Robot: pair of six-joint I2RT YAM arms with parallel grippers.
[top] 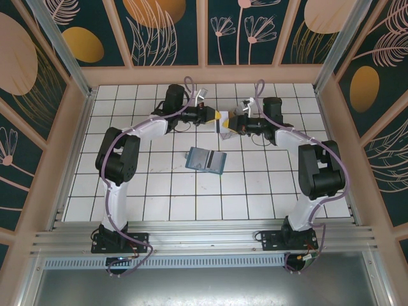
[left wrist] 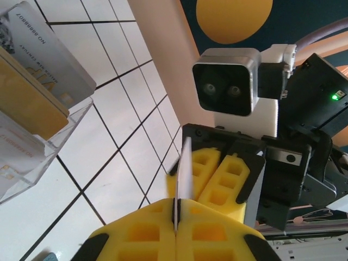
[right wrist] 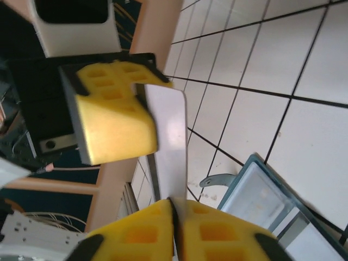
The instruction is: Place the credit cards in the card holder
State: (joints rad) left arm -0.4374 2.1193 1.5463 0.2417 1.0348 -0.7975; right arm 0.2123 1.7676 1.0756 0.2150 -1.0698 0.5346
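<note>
1. The credit cards (left wrist: 41, 65), thin rectangular plastic ones in silvery grey and gold-yellow, are not all in the holder as far as you can see. At least two stand upright in a clear plastic rack (left wrist: 27, 168) on the white tiled table (top: 268, 185).
2. One silvery card (right wrist: 169, 136) is in the air over the far middle of the table, between the two arms.
3. Your left gripper (left wrist: 175, 220) has its yellow fingers closed on one end of that card. Your right gripper (right wrist: 173, 205) pinches the opposite end. Both clamp the same card, so this reads as a handover from one arm to the other.
4. The card holder (top: 206, 159), a small teal-blue bifold wallet with paler inner faces, lies opened flat on the table. It is nearer the arm bases than the grippers and touches neither of them. In the right wrist view it sits to the right of the held card.
5. You can see from these views that one card, with a dark stripe, is already tucked into a pocket of the wallet.
6. By my judgement you are early in the task. One gripper has to let go, and the other must bring the card down and slide it into a pocket. The cards in the rack remain to be fetched after that.
</note>
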